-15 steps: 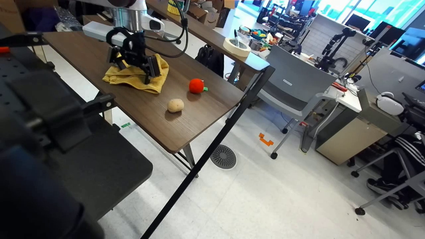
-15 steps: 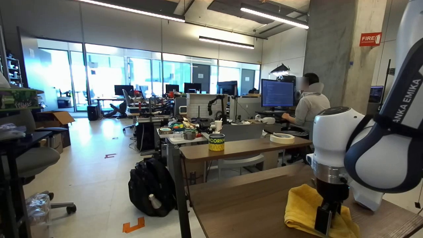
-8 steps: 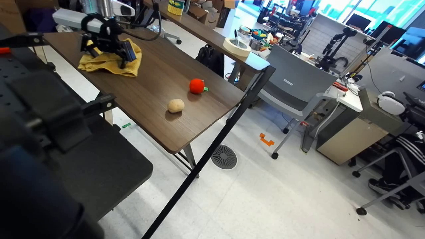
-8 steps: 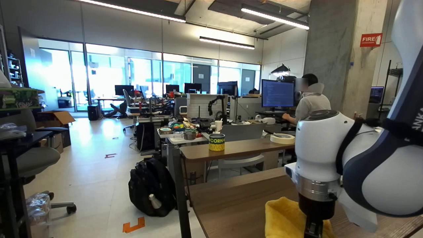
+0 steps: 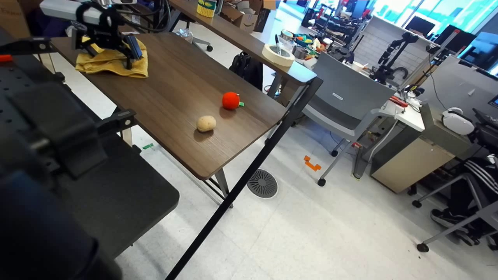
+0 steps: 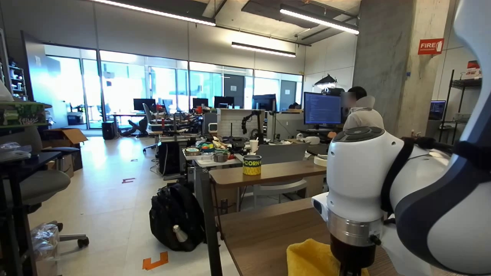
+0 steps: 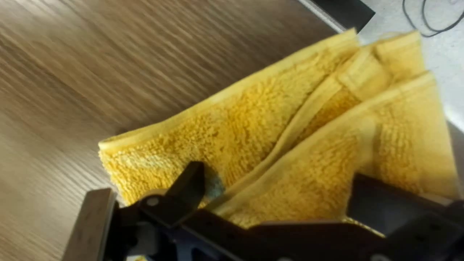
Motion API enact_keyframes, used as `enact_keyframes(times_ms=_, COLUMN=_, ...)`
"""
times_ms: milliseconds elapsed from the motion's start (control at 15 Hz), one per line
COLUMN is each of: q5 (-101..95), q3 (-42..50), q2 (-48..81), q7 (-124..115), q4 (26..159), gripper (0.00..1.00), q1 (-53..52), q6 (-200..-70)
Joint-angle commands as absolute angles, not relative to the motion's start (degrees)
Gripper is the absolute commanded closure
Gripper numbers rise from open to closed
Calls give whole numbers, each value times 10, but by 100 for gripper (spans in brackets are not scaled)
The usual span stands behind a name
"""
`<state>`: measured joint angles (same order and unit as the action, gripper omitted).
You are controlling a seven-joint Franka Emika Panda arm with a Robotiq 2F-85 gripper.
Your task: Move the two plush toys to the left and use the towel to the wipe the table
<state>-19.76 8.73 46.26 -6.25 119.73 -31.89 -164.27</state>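
Note:
The yellow towel (image 5: 116,67) lies bunched at the far left part of the brown table (image 5: 175,87) in an exterior view. My gripper (image 5: 111,58) is down on top of it, jaws spread wide. In the wrist view the cloth (image 7: 235,123) spreads beneath and between the fingers (image 7: 194,181), not pinched. The other exterior view shows just part of the towel (image 6: 308,258) beside the arm, the fingertips cut off below. Well apart from the gripper, towards the table's near corner, rest a red-orange plush toy (image 5: 230,100) and a beige plush toy (image 5: 206,123).
A narrow raised shelf (image 5: 241,35) runs along the table's long side, bearing a corn can (image 5: 206,7) and a tape roll (image 5: 278,55). A black bar (image 5: 249,175) slants past the table's end. A dark platform (image 5: 128,198) with clamps (image 5: 114,122) adjoins the opposite side.
Gripper and towel have slid together across the table, away from the toys, towards the upper left in an exterior view. The toys have stayed put. The jaws remain wide.

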Motion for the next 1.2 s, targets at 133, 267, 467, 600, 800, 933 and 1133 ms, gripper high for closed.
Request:
enact_keyframes(times_ms=133, q5=-178, q3=139, q2=464, q7=-98, q4=1194, gripper=0, q1=-248, q6=-1673)
enact_keyframes(times_ms=267, q5=-167, q3=142, q2=468, q7=-99, q4=1186, gripper=0, q1=-223, q6=-1667)
enact_keyframes(times_ms=467, q5=-169, q3=141, q2=474, q7=-99, q4=1177, gripper=0, q1=-218, q6=-1667)
enact_keyframes(times_ms=600, q5=-172, q3=131, q2=477, q7=-97, q4=1173, gripper=0, q1=-224, q6=-1666)
enact_keyframes(times_ms=800, q5=-168, q3=97, q2=498, q7=-89, q4=1140, gripper=0, q1=-235, q6=-1653)
enact_keyframes(times_ms=933, q5=-161, q3=73, q2=515, q7=-84, q4=1098, gripper=0, q1=-240, q6=-1635)
enact_keyframes(times_ms=1133, q5=-152, q3=54, q2=546, q7=-88, q4=1013, gripper=0, q1=-248, q6=-1609)
